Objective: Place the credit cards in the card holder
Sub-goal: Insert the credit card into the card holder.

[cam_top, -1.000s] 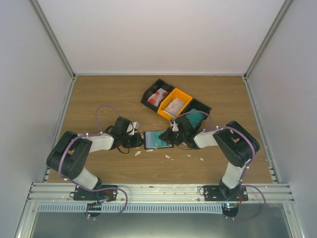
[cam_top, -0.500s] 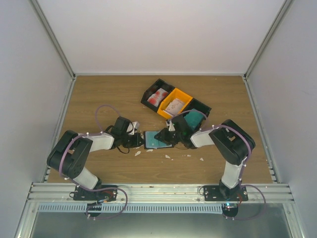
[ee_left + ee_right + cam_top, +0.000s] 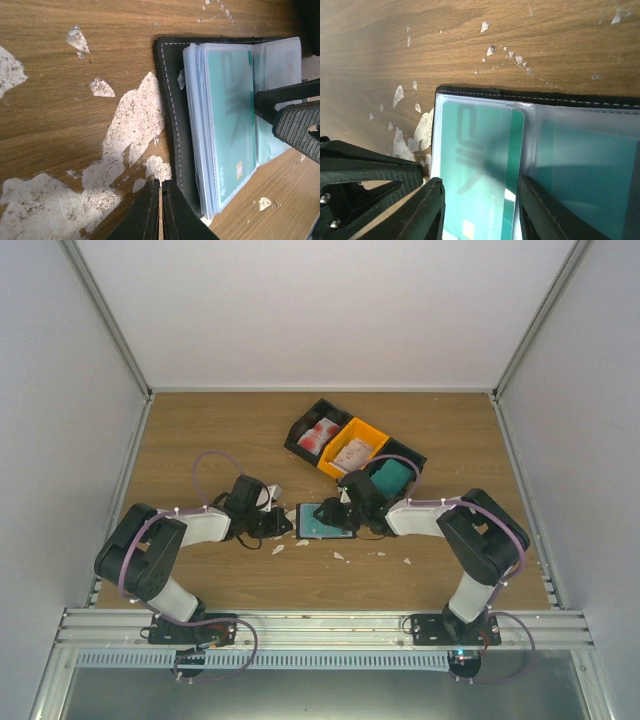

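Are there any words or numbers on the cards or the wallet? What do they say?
"38", perhaps: tiny digits on the teal card, right wrist view; blurred, so not certain.
Big dark sign on that card: a logo, no clear letters.
Other cards, top view: too small to read.
Card holder: no words showing.

Holder (image 3: 322, 521) boxed in
The left gripper (image 3: 284, 525) and right gripper (image 3: 344, 512) flank it; bins (image 3: 352, 447) near behind; bare table (image 3: 320, 585) in front.
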`<action>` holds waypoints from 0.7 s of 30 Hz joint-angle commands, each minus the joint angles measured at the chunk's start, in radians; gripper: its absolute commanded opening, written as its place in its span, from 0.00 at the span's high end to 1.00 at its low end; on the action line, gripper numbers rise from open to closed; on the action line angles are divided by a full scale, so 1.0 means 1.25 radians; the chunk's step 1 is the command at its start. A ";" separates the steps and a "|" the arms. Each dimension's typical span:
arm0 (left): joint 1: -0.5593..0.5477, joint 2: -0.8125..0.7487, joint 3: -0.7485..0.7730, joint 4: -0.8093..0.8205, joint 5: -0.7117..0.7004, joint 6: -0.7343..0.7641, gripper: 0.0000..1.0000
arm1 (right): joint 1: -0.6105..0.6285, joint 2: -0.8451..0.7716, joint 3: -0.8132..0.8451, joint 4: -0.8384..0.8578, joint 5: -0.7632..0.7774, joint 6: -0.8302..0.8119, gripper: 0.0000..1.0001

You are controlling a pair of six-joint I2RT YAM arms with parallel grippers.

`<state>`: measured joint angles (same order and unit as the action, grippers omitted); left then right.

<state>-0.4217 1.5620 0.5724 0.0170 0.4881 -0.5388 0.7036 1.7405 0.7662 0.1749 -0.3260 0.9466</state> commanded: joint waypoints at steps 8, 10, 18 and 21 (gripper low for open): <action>-0.003 -0.080 0.012 -0.001 -0.023 0.004 0.86 | 0.049 -0.051 0.099 -0.238 0.189 -0.102 0.58; -0.003 -0.091 0.008 0.007 -0.012 0.003 0.84 | 0.051 -0.064 0.102 -0.252 0.216 -0.108 0.58; -0.003 -0.085 0.006 0.062 0.063 -0.012 0.74 | 0.083 -0.038 0.147 -0.298 0.231 -0.177 0.68; -0.003 -0.067 0.005 0.084 0.089 -0.023 0.71 | 0.098 -0.018 0.166 -0.309 0.238 -0.187 0.69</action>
<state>-0.4217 1.4563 0.5724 0.0368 0.5346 -0.5526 0.7956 1.6825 0.9337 -0.1726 -0.0612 0.7612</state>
